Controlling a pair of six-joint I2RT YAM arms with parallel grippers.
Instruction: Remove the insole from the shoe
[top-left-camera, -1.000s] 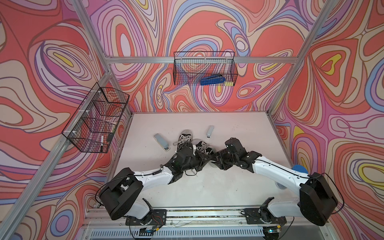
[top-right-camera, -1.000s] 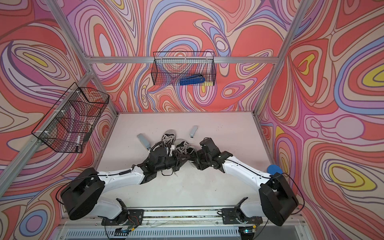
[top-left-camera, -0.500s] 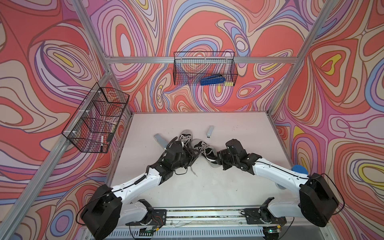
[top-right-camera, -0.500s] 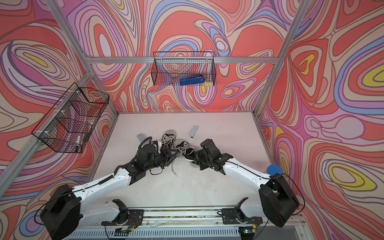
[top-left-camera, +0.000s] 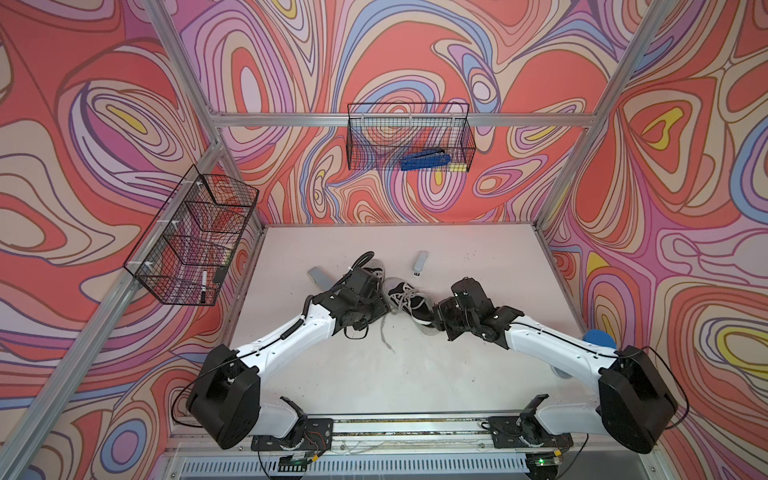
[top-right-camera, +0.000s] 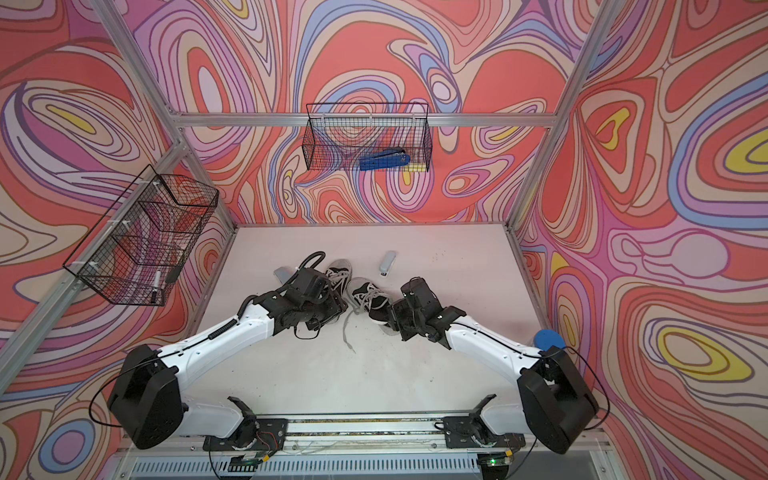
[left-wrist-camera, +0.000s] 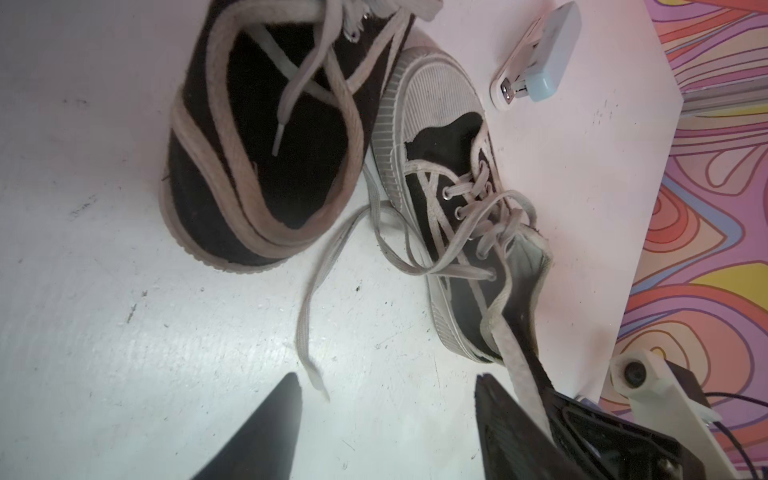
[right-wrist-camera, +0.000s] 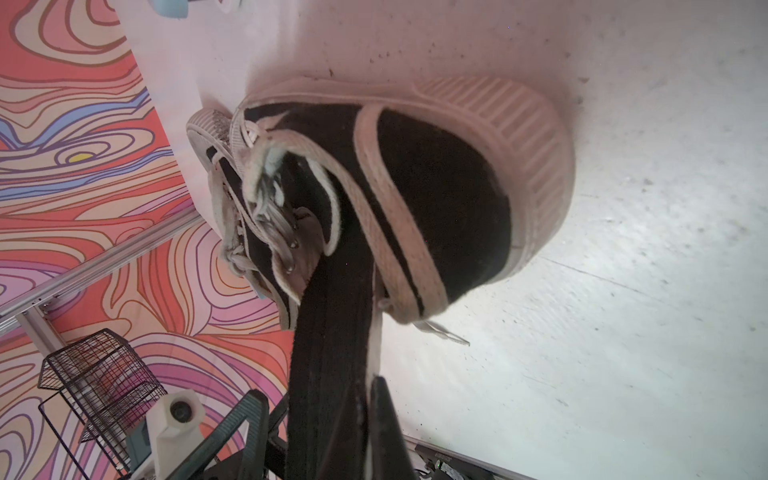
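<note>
Right end effector clamped on the black fabric insole with white edge, which is partly out of the black canvas sneaker with white laces on the white counter; left end effector open, holding nothing. Best pull slow along the sneaker's length, left pinning the toe so it doesn't drag

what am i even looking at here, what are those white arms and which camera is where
Two white robot arms stand at a table, each ending in a two-fingered gripper. Two pictures look down from overhead; two come from cameras on the wrists. On the table lie two black sneakers, a small stapler and a loose grey flat piece. The right gripper is shut on a dark insole drawn partly out of one shoe. The left gripper is open, holding nothing, near the other shoe.
</note>
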